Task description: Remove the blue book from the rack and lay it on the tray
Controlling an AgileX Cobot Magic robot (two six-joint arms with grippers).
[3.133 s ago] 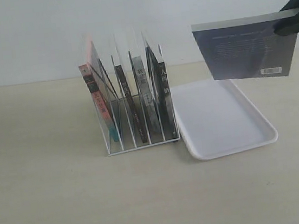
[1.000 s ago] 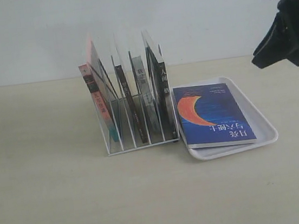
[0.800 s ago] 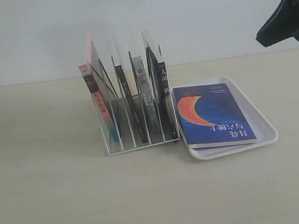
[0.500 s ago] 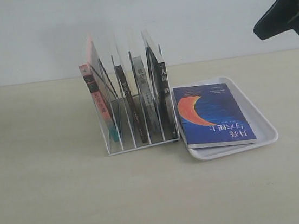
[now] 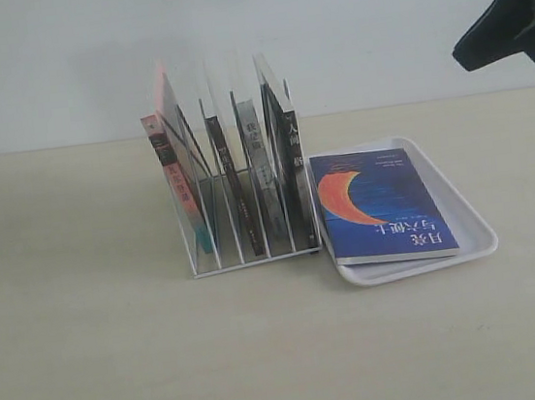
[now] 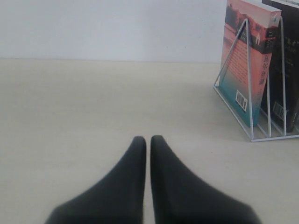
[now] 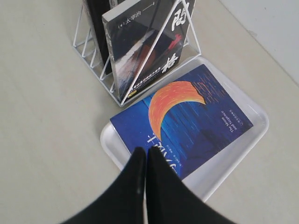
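The blue book (image 5: pixel 380 204) (image 7: pixel 184 119) lies flat, orange crescent up, on the white tray (image 5: pixel 470 219) (image 7: pixel 245 142), right of the rack (image 5: pixel 244 247) (image 7: pixel 124 95). The white wire rack holds a pink-spined book (image 5: pixel 172 177) (image 6: pixel 245 56) and black-spined books (image 5: pixel 287 163) (image 7: pixel 145 42). My right gripper (image 5: pixel 460 54) (image 7: pixel 146 151) is shut and empty, raised high above the tray at the exterior view's upper right. My left gripper (image 6: pixel 148 139) is shut with nothing in it, low over the bare table beside the rack's pink-book end; the exterior view does not show it.
The beige table (image 5: pixel 92 358) spreads around the rack and tray. A plain white wall (image 5: pixel 55 60) stands behind. The tray's near rim sits close to the rack's right end.
The blue book went from hanging in my right gripper above the tray to lying flat on it. The right gripper let go, rose and drew back to the upper right, then held still.
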